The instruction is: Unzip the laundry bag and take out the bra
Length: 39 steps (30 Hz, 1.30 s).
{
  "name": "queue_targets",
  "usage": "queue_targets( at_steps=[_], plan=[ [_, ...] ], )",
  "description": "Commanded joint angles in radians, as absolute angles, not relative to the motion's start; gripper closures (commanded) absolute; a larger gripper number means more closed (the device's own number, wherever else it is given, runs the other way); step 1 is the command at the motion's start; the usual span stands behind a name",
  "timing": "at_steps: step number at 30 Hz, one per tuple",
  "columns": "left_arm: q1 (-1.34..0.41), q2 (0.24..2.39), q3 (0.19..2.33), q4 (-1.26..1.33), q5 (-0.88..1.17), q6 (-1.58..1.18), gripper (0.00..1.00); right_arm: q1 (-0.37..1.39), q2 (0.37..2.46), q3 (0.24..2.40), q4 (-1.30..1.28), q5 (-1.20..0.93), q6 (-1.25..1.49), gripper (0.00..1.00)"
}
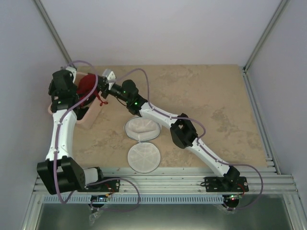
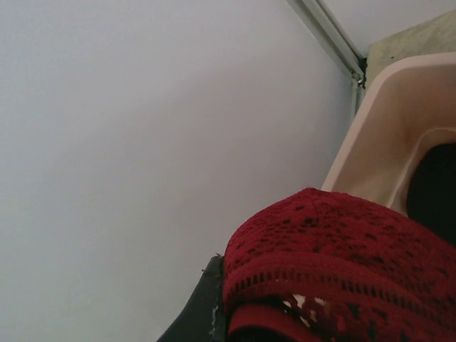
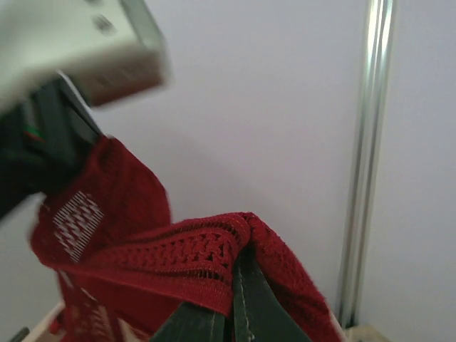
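The red lace bra [image 1: 88,85] hangs in the air at the far left, above the pink bin [image 1: 85,119]. My left gripper [image 1: 79,91] is shut on one end of the bra [image 2: 335,263]; one dark finger [image 2: 203,306] shows beside the cloth. My right gripper [image 1: 102,89] is shut on the bra's lace band [image 3: 157,260], which folds over its closed fingertips [image 3: 242,313]. The white mesh laundry bag [image 1: 141,128] lies unzipped mid-table. Its round lid [image 1: 143,157] is flipped open toward the near edge.
The pink bin's rim [image 2: 385,135] stands close under the left wrist, with something black [image 2: 436,192] inside. The side wall and a metal corner post [image 3: 363,178] are right behind the bra. The left arm's wrist housing [image 3: 71,50] is close to the right gripper.
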State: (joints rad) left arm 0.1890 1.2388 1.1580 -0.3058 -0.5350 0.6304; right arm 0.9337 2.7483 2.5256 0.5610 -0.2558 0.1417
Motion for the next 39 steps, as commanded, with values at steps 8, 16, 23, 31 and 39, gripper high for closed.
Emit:
queue_targets(
  at_steps=[8, 16, 23, 31, 39],
  plan=[
    [0.184, 1.452, 1.106, -0.259, -0.386, 0.442, 1.0, 0.918, 2.703, 2.473, 0.587, -0.22, 0.064, 1.0],
    [0.163, 1.494, 1.059, -0.299, -0.171, 0.387, 1.0, 0.915, 2.643, 2.384, 0.499, -0.216, 0.025, 0.99],
    [0.163, 1.373, 0.896, -0.281, -0.022, 0.494, 1.0, 0.919, 2.486, 2.185, 0.42, -0.227, 0.006, 1.0],
    [0.18, 1.274, 0.844, -0.377, 0.137, 0.593, 1.0, 0.933, 2.278, 1.895, 0.395, -0.195, 0.031, 1.0],
    [0.187, 1.189, 0.793, -0.502, 0.202, 0.713, 1.0, 0.937, 2.098, 1.597, 0.409, -0.16, 0.025, 1.0]
  ],
)
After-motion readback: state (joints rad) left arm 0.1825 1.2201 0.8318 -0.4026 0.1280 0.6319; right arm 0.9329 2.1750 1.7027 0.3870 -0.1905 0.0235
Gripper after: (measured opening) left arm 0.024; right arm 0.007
